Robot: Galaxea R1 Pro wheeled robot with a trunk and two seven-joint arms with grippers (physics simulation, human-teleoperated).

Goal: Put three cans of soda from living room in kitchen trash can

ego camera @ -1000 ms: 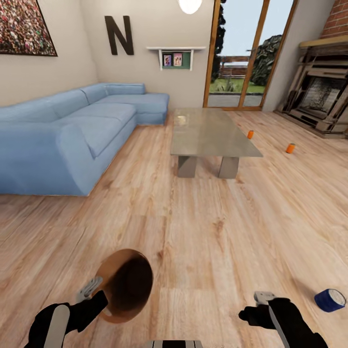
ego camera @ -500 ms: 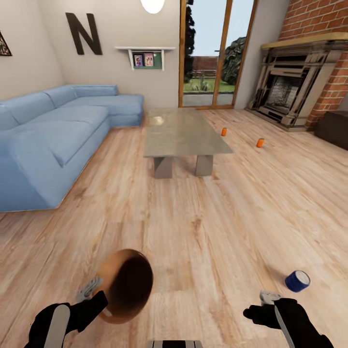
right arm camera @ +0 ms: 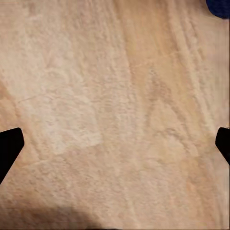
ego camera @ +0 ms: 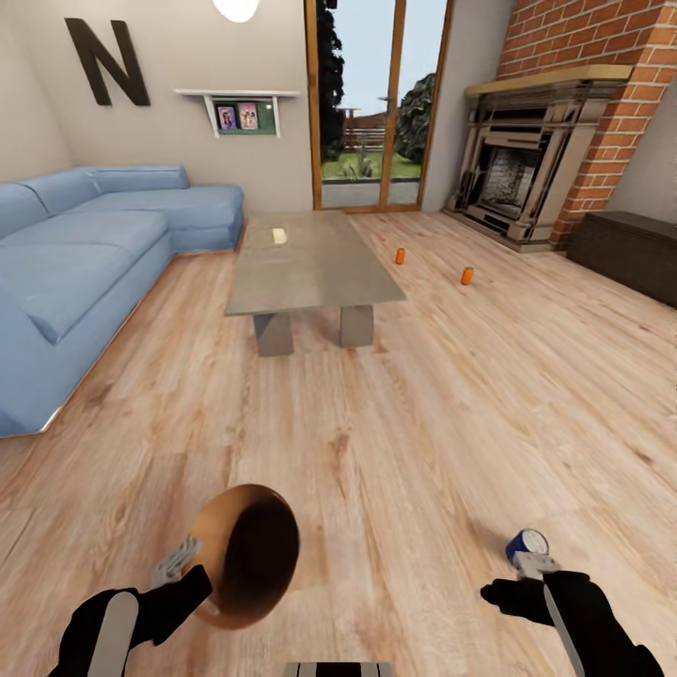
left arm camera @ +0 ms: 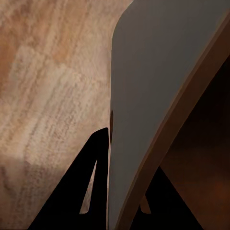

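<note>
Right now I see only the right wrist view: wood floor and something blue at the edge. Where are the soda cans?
Observer: Two soda cans stand on the floor to the right of the low table, toward the fireplace.
Operator: And the blue thing?
Observer: A blue cylinder lying on the floor just ahead of the open right gripper.
Operator: Is the bin with us?
Observer: Yes, the left gripper clamps the trash can by its rim, its mouth tipped sideways.

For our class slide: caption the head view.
Left tool carrying bin toward two orange cans beyond table.
</note>
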